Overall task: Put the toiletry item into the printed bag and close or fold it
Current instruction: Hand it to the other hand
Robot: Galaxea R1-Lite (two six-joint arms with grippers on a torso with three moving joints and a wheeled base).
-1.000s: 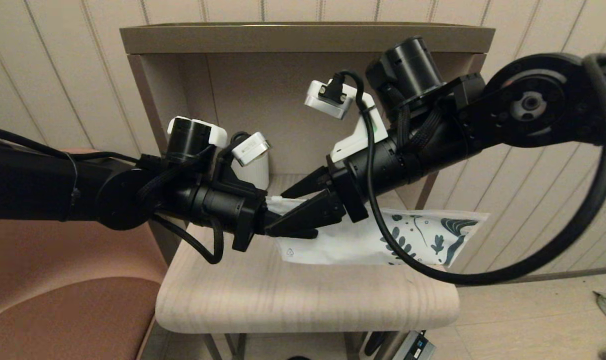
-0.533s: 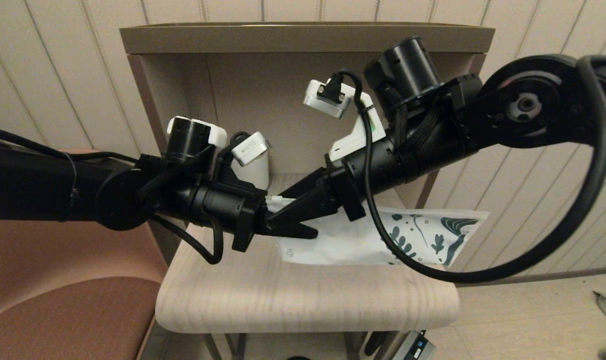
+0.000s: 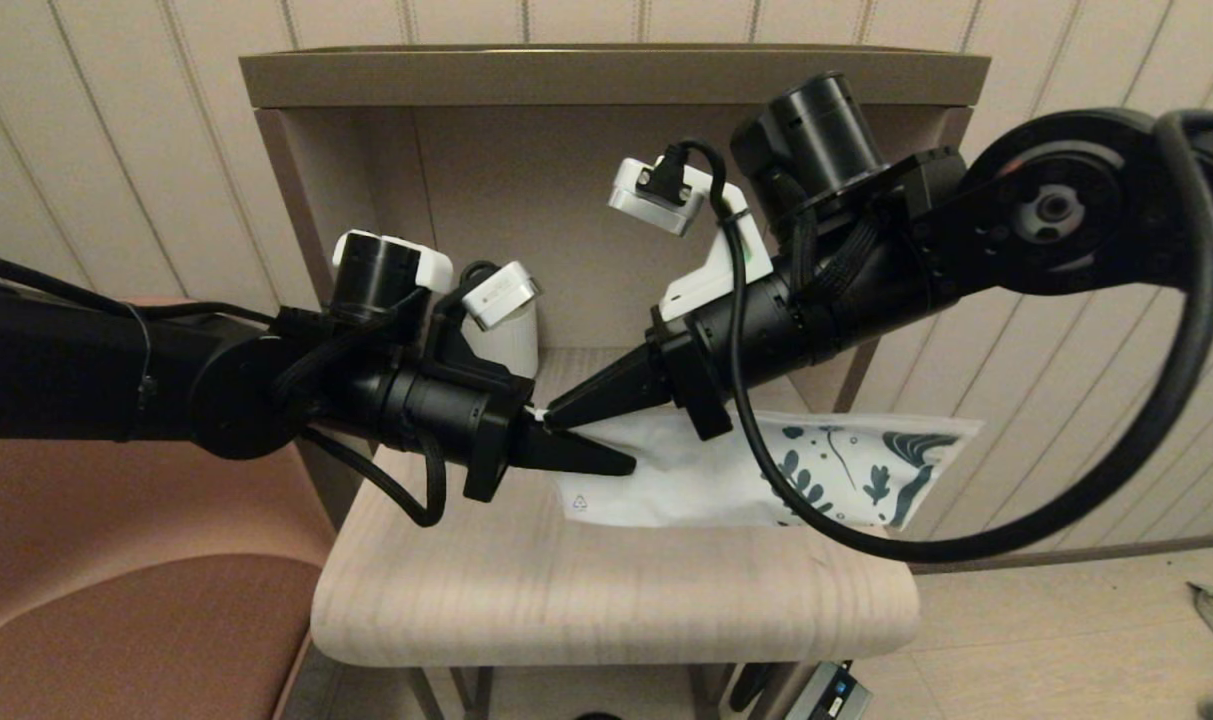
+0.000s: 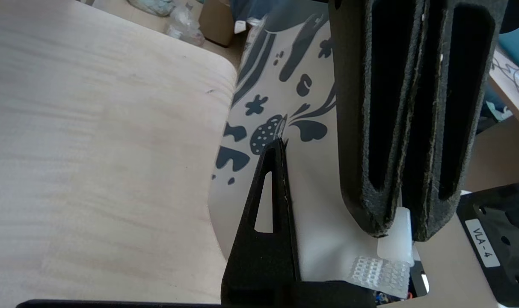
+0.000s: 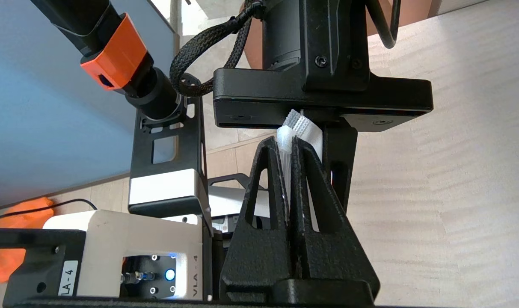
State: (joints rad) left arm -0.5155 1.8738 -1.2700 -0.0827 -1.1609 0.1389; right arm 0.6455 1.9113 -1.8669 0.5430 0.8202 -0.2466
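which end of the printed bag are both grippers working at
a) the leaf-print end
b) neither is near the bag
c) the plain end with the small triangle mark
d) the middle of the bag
c: in the head view the left gripper and the right gripper meet at the plain end of the printed bag, beside its triangle mark, with the leaf prints lying at the far end, away from both.
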